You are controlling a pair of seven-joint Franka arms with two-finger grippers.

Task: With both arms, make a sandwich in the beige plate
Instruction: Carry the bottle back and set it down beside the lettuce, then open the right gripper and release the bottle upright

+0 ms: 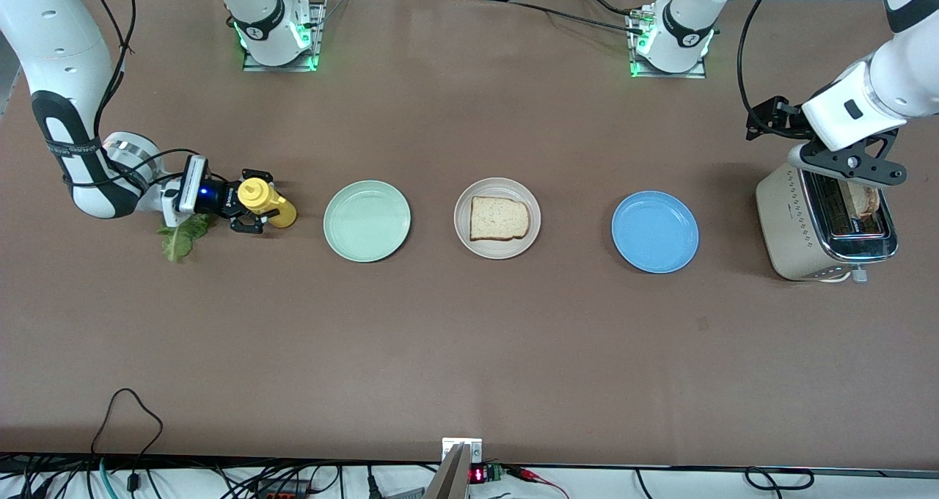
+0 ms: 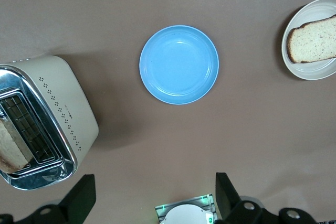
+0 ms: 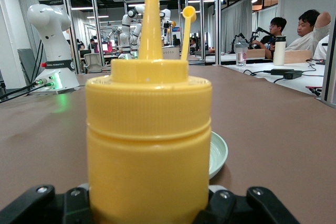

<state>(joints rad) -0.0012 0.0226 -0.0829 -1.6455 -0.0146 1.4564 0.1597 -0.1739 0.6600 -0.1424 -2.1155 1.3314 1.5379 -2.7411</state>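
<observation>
The beige plate (image 1: 462, 205) lies mid-table between two other plates and holds one slice of bread (image 1: 499, 219); both also show in the left wrist view, plate (image 2: 315, 69) and bread (image 2: 315, 40). A green lettuce leaf (image 1: 181, 236) lies on the table at the right arm's end. Right beside it my right gripper (image 1: 249, 209) is shut on an upright yellow squeeze bottle (image 1: 268, 202), which fills the right wrist view (image 3: 149, 140). My left gripper (image 1: 851, 163) hangs open and empty over the toaster (image 1: 788, 220), where a second slice (image 1: 866, 199) stands in a slot.
A mint-green plate (image 1: 367, 220) sits between the bottle and the beige plate. A blue plate (image 1: 654, 231) lies between the beige plate and the toaster. Cables run along the table edge nearest the front camera.
</observation>
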